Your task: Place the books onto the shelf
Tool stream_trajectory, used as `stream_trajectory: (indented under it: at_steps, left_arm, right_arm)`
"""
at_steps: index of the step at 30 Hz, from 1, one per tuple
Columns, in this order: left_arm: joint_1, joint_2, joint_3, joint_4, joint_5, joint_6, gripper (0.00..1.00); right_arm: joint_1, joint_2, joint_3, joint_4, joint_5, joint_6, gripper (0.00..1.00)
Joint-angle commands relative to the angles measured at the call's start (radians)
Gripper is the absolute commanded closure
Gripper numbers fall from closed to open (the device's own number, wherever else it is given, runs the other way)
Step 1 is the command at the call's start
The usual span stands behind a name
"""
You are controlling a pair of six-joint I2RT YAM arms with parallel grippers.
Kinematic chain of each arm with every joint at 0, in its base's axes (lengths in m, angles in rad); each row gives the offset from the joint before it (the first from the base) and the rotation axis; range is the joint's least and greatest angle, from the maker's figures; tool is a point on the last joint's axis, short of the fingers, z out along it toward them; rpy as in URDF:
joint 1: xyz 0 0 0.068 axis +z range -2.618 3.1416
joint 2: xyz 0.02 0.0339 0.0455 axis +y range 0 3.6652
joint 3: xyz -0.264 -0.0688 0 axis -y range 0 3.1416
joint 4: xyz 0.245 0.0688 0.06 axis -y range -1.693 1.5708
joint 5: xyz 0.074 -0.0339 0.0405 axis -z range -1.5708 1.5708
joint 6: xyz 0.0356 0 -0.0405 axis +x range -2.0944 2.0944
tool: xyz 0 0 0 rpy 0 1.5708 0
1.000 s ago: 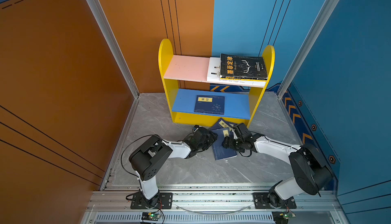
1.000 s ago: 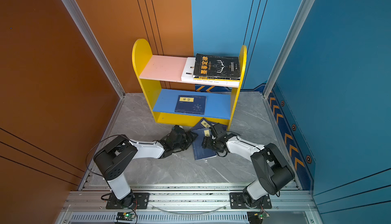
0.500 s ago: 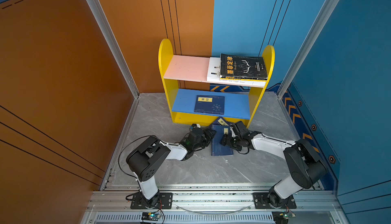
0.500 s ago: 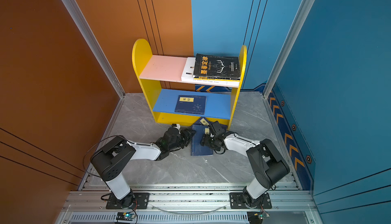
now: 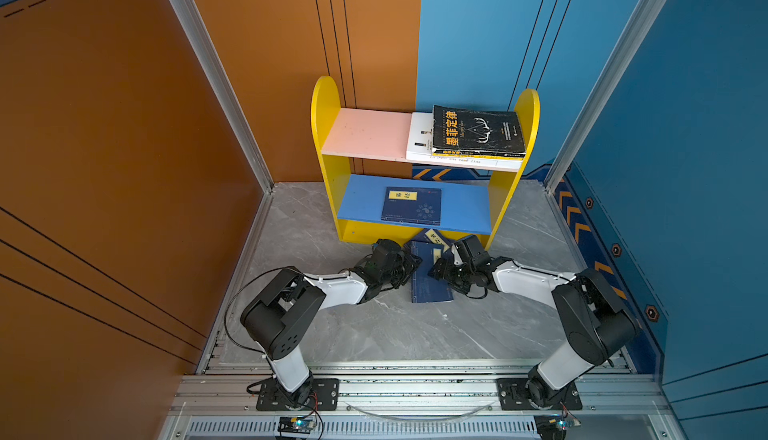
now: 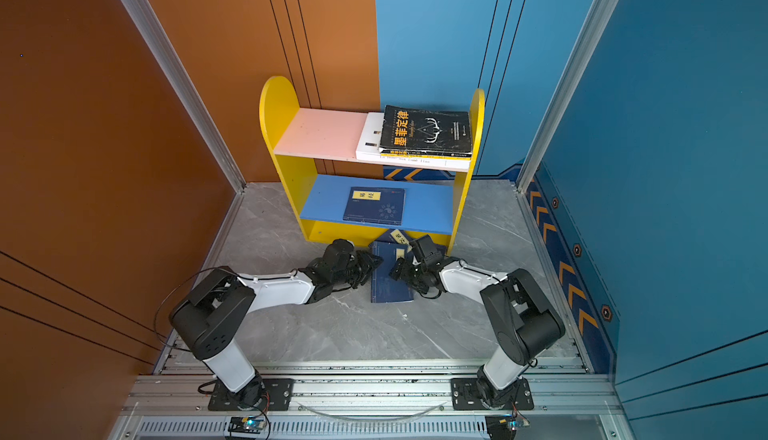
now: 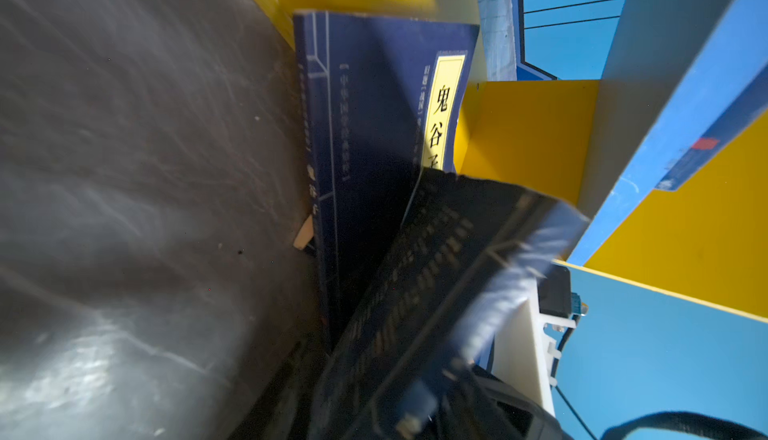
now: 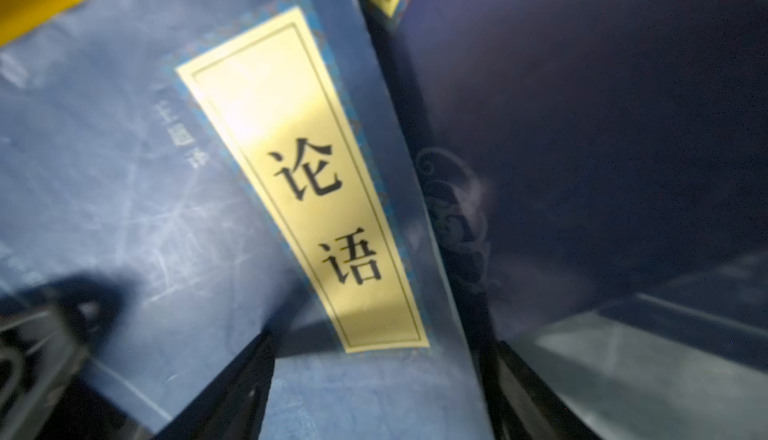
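Top views, both: navy book [image 5: 430,288] is tilted up at its left edge before the shelf [image 5: 328,101], left gripper [image 5: 412,264] and right gripper [image 5: 435,270] at its sides; left wrist: blurred, grip unclear; right wrist: jaws apart, yellow label [image 8: 303,180] between.

A grey marbled floor [image 5: 395,334] lies between orange wall panels [image 5: 124,147] and blue wall panels [image 5: 478,43].

**Shelf and floor bore the books**

The grey marbled floor [image 5: 374,334] carried the yellow-sided shelf [image 5: 326,135]. Just before its base, a near navy book [image 5: 430,288] overlapped a far navy book [image 5: 434,236]. A white book [image 5: 419,139] lay on the pink upper board [image 5: 365,132]. A labelled navy book [image 5: 411,206] lay flat on the blue lower board [image 5: 465,209].
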Motion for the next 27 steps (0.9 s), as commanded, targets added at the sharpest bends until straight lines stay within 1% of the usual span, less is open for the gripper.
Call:
stream_trajectory:
  at_steps: [1, 6, 7, 12, 14, 20, 22, 27]
  left_arm:
    - [-0.011, -0.004, 0.039, -0.072, 0.069, 0.046, 0.63]
    - [-0.013, -0.013, 0.05, -0.071, 0.077, 0.078, 0.8]
    - [-0.013, -0.018, 0.051, -0.073, 0.077, 0.084, 0.82]
    - [-0.011, -0.051, 0.079, -0.183, 0.072, 0.142, 0.82]
    - [-0.013, -0.069, 0.09, -0.231, 0.069, 0.17, 0.86]
    - [-0.013, -0.16, 0.116, -0.348, 0.041, 0.26, 0.89]
    - [-0.007, -0.196, 0.122, -0.387, 0.032, 0.287, 0.92]
    - [0.026, -0.3, 0.117, -0.484, 0.082, 0.298, 0.95]
  right_arm:
    - [0.004, -0.003, 0.041, 0.098, -0.054, 0.034, 0.21]
    - [-0.006, -0.011, 0.038, 0.095, -0.056, 0.035, 0.21]
    - [-0.008, -0.015, 0.036, 0.095, -0.056, 0.035, 0.21]
    - [-0.022, -0.029, 0.036, 0.104, -0.063, 0.047, 0.22]
    - [-0.029, -0.034, 0.036, 0.107, -0.067, 0.05, 0.21]
    - [-0.055, -0.083, 0.031, 0.091, -0.064, 0.056, 0.2]
    - [-0.071, -0.106, 0.029, 0.082, -0.061, 0.057, 0.19]
    - [-0.116, -0.18, 0.032, 0.012, -0.056, 0.062, 0.18]
